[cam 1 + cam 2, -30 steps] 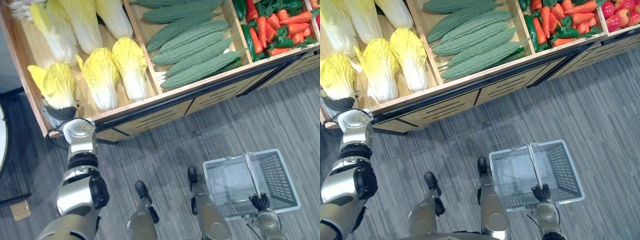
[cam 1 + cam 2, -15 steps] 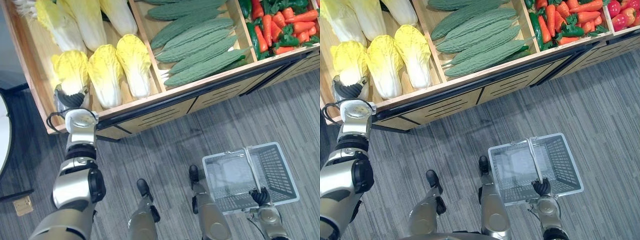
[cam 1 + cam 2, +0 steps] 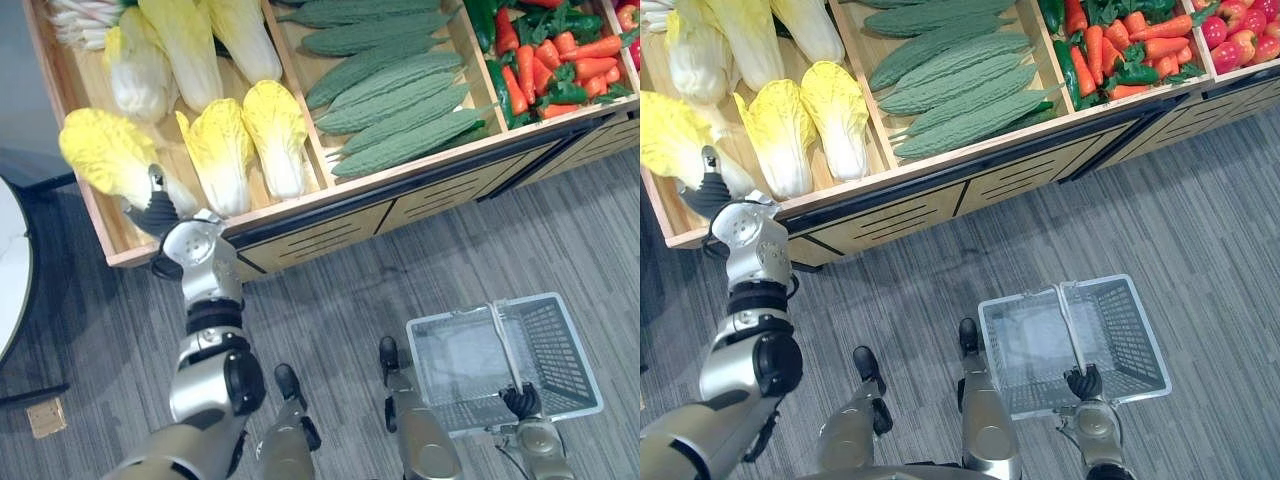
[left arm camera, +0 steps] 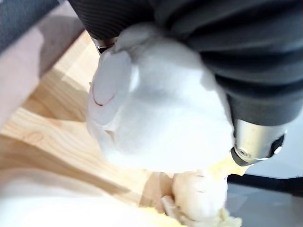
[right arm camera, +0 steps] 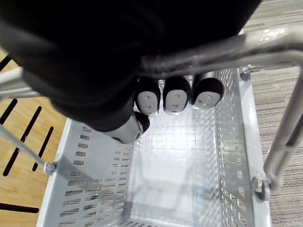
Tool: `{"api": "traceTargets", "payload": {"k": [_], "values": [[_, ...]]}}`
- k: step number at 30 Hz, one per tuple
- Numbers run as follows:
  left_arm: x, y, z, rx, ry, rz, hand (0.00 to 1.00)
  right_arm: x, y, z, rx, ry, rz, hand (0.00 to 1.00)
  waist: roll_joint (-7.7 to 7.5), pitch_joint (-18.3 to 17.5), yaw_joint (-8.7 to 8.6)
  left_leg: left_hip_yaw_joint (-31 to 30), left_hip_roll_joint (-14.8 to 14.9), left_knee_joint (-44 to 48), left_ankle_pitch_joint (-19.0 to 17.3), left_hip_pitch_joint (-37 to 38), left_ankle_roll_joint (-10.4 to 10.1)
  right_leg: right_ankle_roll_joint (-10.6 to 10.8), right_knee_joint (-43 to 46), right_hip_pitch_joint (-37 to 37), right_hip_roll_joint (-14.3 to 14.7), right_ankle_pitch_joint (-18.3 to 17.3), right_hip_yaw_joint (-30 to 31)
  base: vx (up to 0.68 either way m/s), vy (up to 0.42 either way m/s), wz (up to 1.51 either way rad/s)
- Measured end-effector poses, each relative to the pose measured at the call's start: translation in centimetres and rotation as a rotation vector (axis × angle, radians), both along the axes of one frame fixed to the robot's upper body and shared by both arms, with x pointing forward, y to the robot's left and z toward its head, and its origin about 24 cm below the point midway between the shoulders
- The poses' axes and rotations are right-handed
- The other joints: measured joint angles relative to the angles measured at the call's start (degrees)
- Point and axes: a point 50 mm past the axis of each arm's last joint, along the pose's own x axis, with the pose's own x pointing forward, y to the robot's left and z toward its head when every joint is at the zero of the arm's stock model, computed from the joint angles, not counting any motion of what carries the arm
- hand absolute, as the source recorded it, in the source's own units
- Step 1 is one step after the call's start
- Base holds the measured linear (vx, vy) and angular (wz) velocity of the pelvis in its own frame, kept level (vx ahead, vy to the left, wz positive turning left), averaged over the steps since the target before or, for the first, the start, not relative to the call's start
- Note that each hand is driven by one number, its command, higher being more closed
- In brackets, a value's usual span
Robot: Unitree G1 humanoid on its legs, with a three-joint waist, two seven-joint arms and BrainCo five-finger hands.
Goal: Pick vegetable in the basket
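**Napa cabbage clamped in left robot hand, over the stand's left end**

Nearest, at lower right, the right robot hand (image 3: 1083, 383) is seen curled round the handle (image 3: 500, 335) of a grey plastic basket (image 3: 565, 350). In the right wrist view its fingers (image 5: 175, 97) are wrapped under the metal bar. The basket is held low above the grey carpet floor (image 3: 350, 290).

Farther out on the left side, the left robot hand (image 3: 155, 212) is closed on the white stem end of a napa cabbage (image 3: 105, 155). The cabbage is tilted, with its yellow leafy end pointing left across the left rim of the wooden display stand (image 3: 400, 185). Its pale base (image 4: 156, 109) is pressed against the hand's dark cover in the left wrist view. The cabbage is well apart from the basket.

Beyond, more napa cabbages (image 3: 275, 135) are laid in the same compartment. Bitter gourds (image 3: 400, 95) are stacked in the middle compartment. Carrots (image 3: 580, 50) and green peppers (image 3: 480, 15) are noted in the next, and red fruit (image 3: 1235, 35) at the far right.
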Motion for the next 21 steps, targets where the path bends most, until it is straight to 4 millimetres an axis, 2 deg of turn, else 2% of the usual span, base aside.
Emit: {"api": "traceTargets", "payload": {"k": [6, 9, 11, 14, 16, 20, 21], "values": [[-2.3, 0.9, -1.4, -0.049, -0.007, 0.124, 1.00, -0.9, -0.1, -0.6, 0.009, 0.036, -0.026, 1.00, 0.01, -0.1, 0.10, -0.1, -0.4, -0.3, 0.0, 1.6, 0.0, 0.0, -0.1, 1.5, 0.2, 0.0, -0.2, 0.00, 0.000, 0.00], [-3.4, 1.0, -0.1, -0.020, -0.073, 0.173, 1.00, -1.2, -0.2, -0.7, 0.012, 0.045, -0.035, 1.00, -0.02, -0.1, 0.12, -0.4, -0.6, -0.3, 0.2, 1.7, 0.1, 0.0, -0.1, 1.9, 0.1, 0.0, -0.5, 0.00, -0.001, 0.04], [-4.1, 1.0, 0.8, 0.040, -0.097, 0.208, 1.00, -1.7, -0.2, -1.0, 0.021, 0.060, -0.052, 1.00, 0.04, -1.3, 0.11, -0.3, -0.6, -0.3, 0.2, 1.9, 0.2, 0.0, -0.3, 2.1, 0.1, 0.0, -0.7, 0.00, -0.002, 0.03], [-5.2, 0.8, 1.2, 0.112, -0.111, 0.227, 1.00, -2.7, -0.3, -1.5, 0.028, 0.091, -0.066, 1.00, 0.35, -3.8, 0.12, -0.3, -0.5, -0.3, 0.2, 2.6, 0.1, 0.0, -0.9, 3.1, 0.1, 0.0, -0.6, 0.04, -0.005, -0.03], [-5.7, 0.2, 1.8, 0.239, -0.100, 0.216, 1.00, -3.2, -0.6, -1.5, 0.026, 0.099, -0.082, 1.00, 0.46, -5.0, 0.14, -0.1, -0.5, -0.3, -0.1, 3.7, -0.2, 0.0, -1.1, 4.1, 0.2, 0.0, -0.4, 0.04, -0.002, -0.06], [-5.9, -1.0, 2.6, 0.418, -0.098, 0.139, 1.00, -2.9, -1.7, -1.0, 0.003, 0.084, -0.091, 1.00, 0.40, -6.4, 0.27, 1.8, -0.5, -0.4, -0.9, 5.3, -0.8, 0.0, -1.0, 4.4, 0.5, 0.0, 1.5, 0.00, -0.001, -0.26], [-6.1, -1.1, 2.7, 0.499, -0.080, 0.109, 1.00, -2.4, -2.5, -0.4, -0.020, 0.078, -0.073, 1.00, 0.48, -6.7, 0.25, 3.1, -0.5, -0.4, -1.2, 6.1, -1.0, 0.1, -1.1, 4.4, 0.7, -0.1, 2.8, -0.01, 0.001, -0.45]]}}
